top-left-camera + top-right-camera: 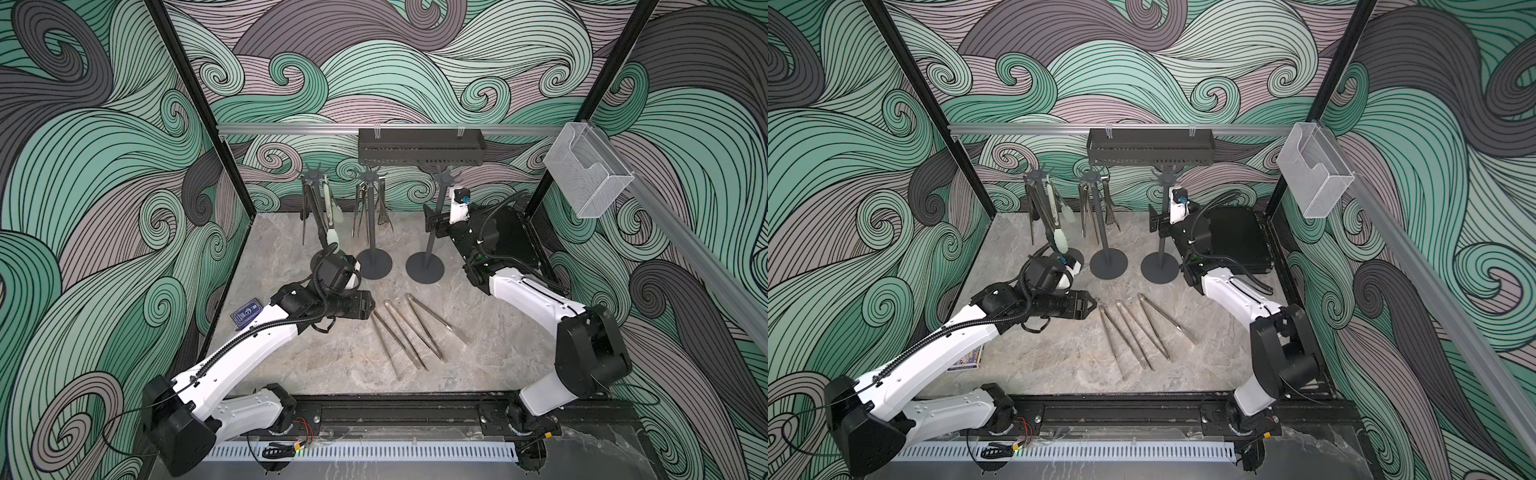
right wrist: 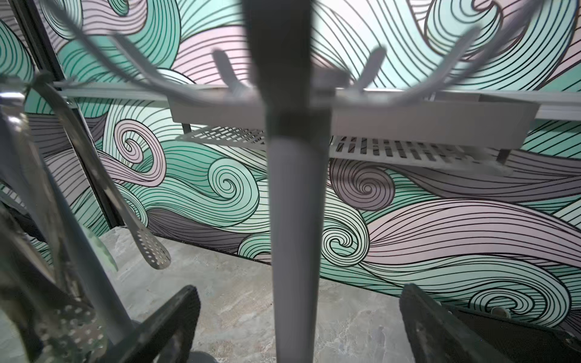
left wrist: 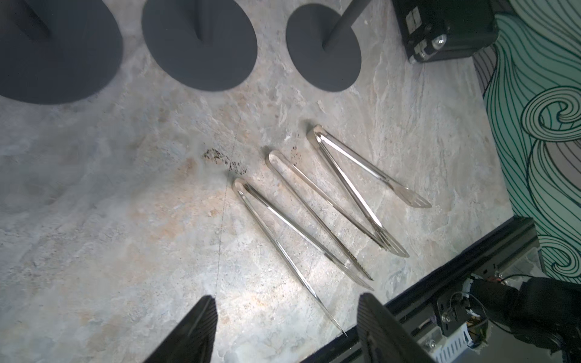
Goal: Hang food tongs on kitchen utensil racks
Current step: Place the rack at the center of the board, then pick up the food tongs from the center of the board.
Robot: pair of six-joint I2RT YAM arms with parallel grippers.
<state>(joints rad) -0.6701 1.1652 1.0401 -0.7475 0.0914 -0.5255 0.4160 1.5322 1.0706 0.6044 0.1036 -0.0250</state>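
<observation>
Left wrist view: three steel tongs point(image 3: 278, 160) lie unhung ahead of left gripper point(image 3: 286, 298), fingers wide; two loaded racks point(image 1: 371, 243) done, right gripper point(image 2: 300, 289), fingers wide and empty, straddles bare third rack point(image 2: 295, 204).

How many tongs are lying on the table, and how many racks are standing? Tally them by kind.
Steel tongs lying on the table: 3
Utensil racks standing: 3
Total: 6

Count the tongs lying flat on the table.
3, side by side on the table: left tongs, middle tongs, right tongs. More could lie hidden under the left arm.
</observation>
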